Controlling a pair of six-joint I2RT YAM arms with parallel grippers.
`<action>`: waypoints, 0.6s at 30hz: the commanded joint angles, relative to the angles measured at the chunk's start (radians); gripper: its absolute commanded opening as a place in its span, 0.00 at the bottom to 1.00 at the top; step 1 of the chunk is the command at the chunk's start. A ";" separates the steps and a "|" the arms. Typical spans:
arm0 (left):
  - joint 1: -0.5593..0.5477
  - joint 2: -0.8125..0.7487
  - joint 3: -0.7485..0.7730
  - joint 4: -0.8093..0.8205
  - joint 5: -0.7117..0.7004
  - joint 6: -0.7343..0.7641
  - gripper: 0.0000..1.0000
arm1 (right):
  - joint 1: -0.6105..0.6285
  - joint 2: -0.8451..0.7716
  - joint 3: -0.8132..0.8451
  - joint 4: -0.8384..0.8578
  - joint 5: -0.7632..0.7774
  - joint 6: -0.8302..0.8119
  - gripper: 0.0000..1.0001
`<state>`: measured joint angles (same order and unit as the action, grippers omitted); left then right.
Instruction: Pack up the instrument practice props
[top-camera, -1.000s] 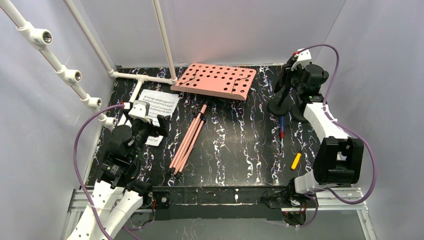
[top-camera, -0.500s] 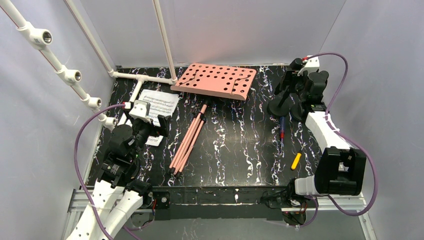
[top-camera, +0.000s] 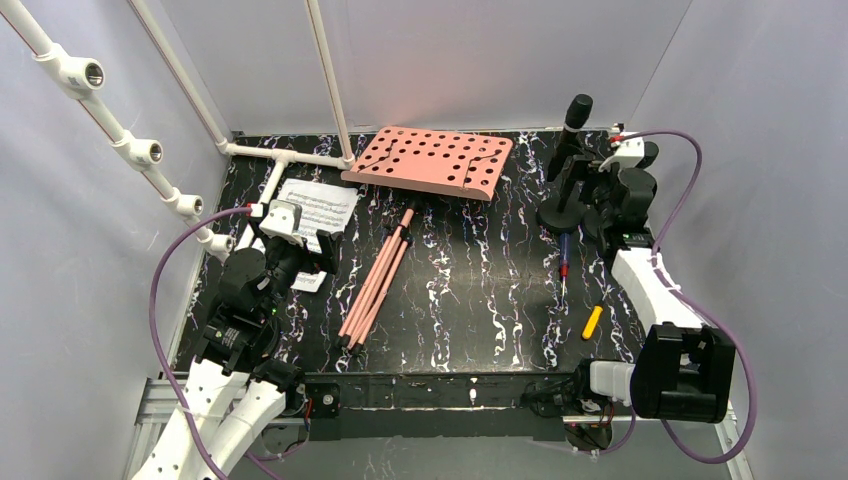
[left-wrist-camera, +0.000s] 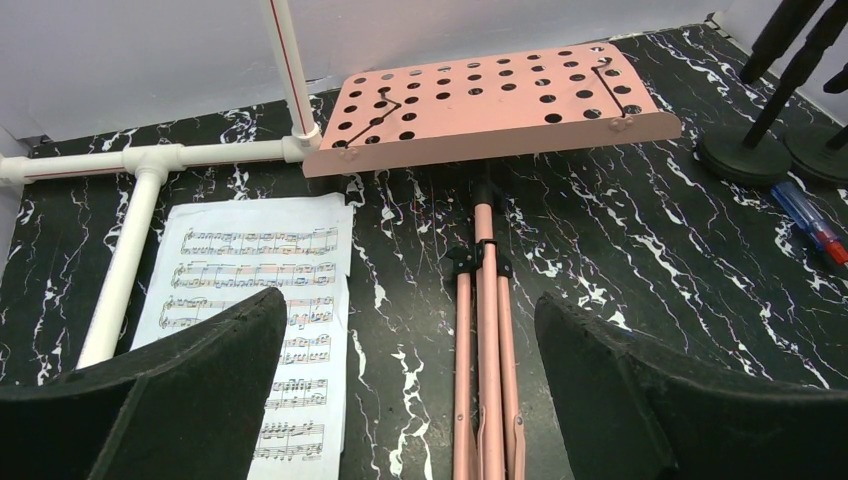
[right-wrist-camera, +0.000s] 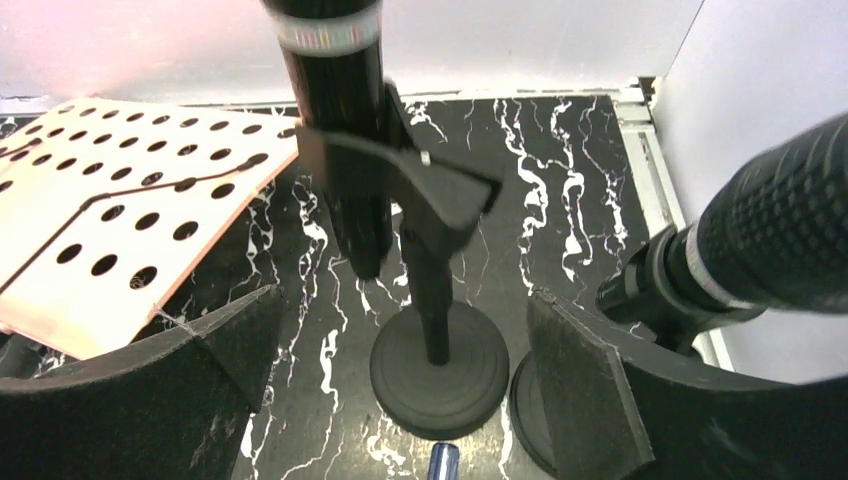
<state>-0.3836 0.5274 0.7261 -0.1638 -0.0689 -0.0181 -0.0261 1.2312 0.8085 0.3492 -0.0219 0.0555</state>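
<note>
Right gripper gapes wide, pads flanking a black microphone on a round black base without touching, near the right wall; left gripper hangs open, empty. Along the black marbled table's far edge lies the salmon-pink perforated metal music desk, thin pink tripod legs mid-table, white sheet-music pages beside the white plastic pipe frame.

Bare tabletop between tripod legs and microphones; pipe frame and music desk along the back.

Robotics lab test cell: plain white walls boxing in a black marbled tabletop, white pipe frame at 10 o'clock, aluminium mounting rail at 6 o'clock.
</note>
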 joint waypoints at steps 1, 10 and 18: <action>-0.005 0.002 -0.004 0.015 0.009 0.012 0.92 | -0.005 -0.036 -0.050 0.071 0.018 0.026 0.99; -0.005 0.003 -0.004 0.014 0.013 0.010 0.92 | -0.005 0.007 -0.154 0.196 0.076 0.065 0.99; -0.005 0.010 -0.002 0.013 0.015 0.010 0.92 | -0.005 0.160 -0.152 0.357 0.068 0.118 0.98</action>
<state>-0.3840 0.5312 0.7261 -0.1638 -0.0658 -0.0185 -0.0261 1.3350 0.6559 0.5373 0.0395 0.1360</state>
